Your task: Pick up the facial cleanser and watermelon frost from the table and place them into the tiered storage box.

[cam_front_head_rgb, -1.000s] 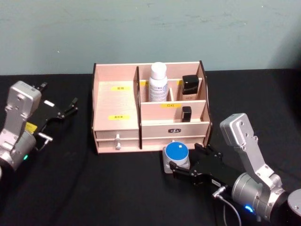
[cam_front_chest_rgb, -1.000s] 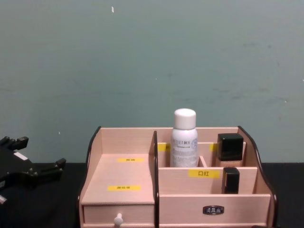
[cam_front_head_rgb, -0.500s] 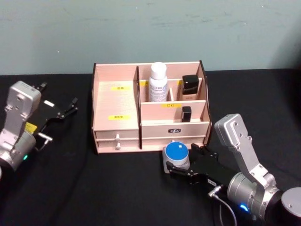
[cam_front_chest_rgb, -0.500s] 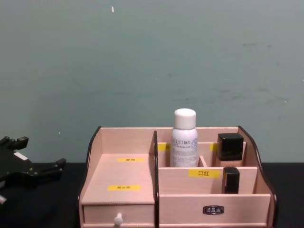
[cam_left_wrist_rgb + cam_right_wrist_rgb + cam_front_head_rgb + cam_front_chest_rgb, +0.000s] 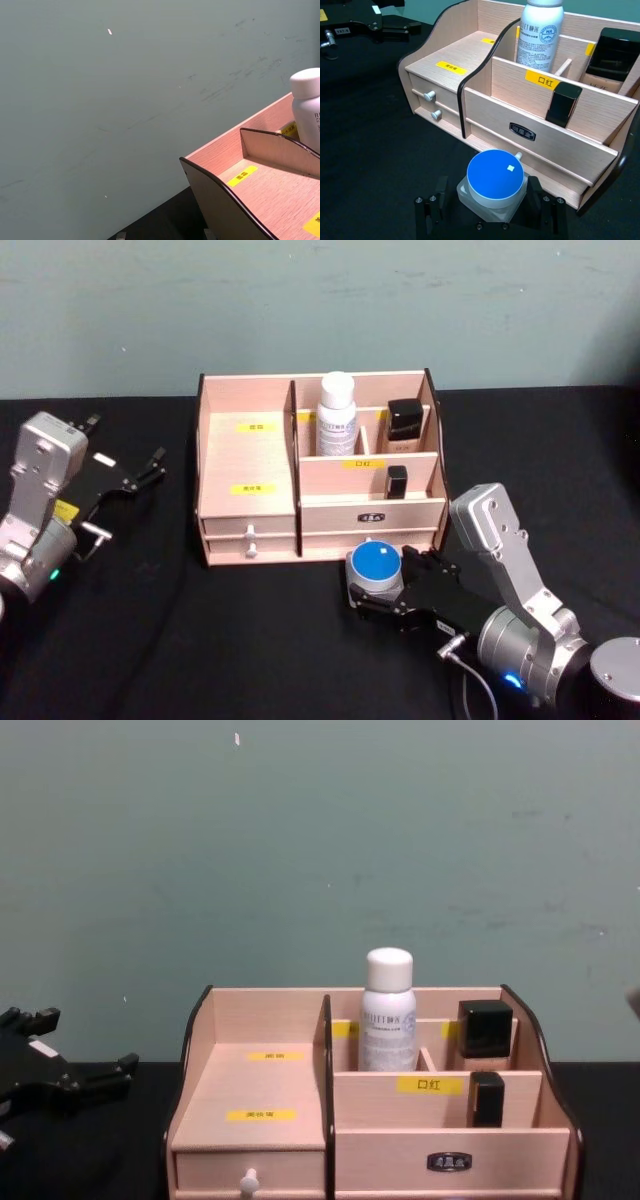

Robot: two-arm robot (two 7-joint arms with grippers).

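Your right gripper (image 5: pixel 489 207) has crept forward in front of the box (image 5: pixel 370 513). Its jaws now straddle the blue-lidded jar (image 5: pixel 495 175), spread apart, not squeezing yet. Looks like you're set to clamp and lift. White bottle (image 5: pixel 337 420) already stands in the box's rear slot. Left gripper (image 5: pixel 150 468) sits parked left of the box.

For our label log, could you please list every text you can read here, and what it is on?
"口红": yellow label on the middle divider of the box.
White bottle: print too blurred.
Other yellow labels: too small to read.
Dark front plate: unreadable.
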